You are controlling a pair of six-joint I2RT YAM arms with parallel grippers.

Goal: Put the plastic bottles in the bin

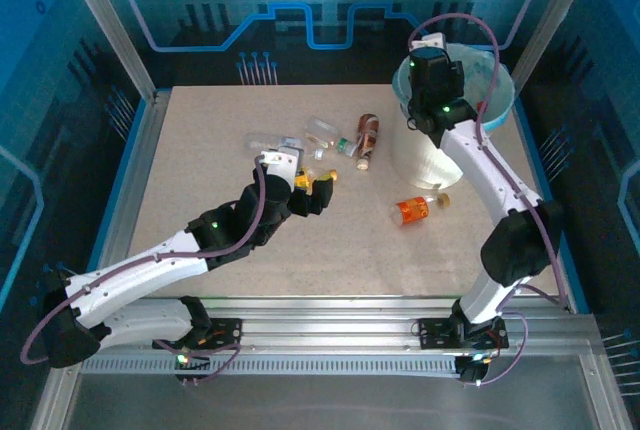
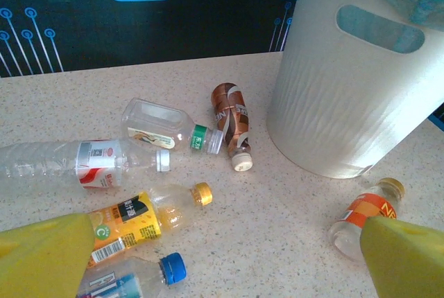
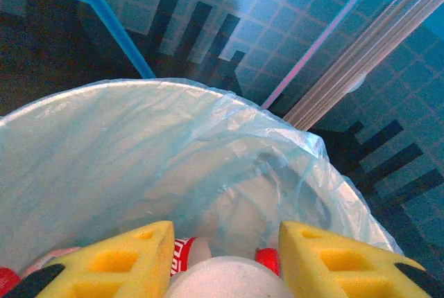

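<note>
The right jaws are clenched on a pale bottle with a bit of red label showing, and from above they hang over the mouth of the bin, which stands at the far right of the bench. The wrist view looks at a slant into the blue liner, with the far rim well beyond the bottle. The left jaws are spread wide and hold nothing, well above the heap of bottles near the middle of the bench.

To my eye the step in hand is the drop. It looks best to let go only while the bottle sits inside the rim, so it falls into the bag and does not clip the edge and bounce out. The liner is loose and crumpled, so I would keep the jaws above it rather than dipping in.

For the left side, the yellow-label bottle lies nearest, with a blue-capped bottle just beside it and a long clear bottle beyond. Closing across the body, not the cap, should stop a round bottle from squirting away. An orange-label bottle lies close to the foot of the bin, a brown bottle to its left.
</note>
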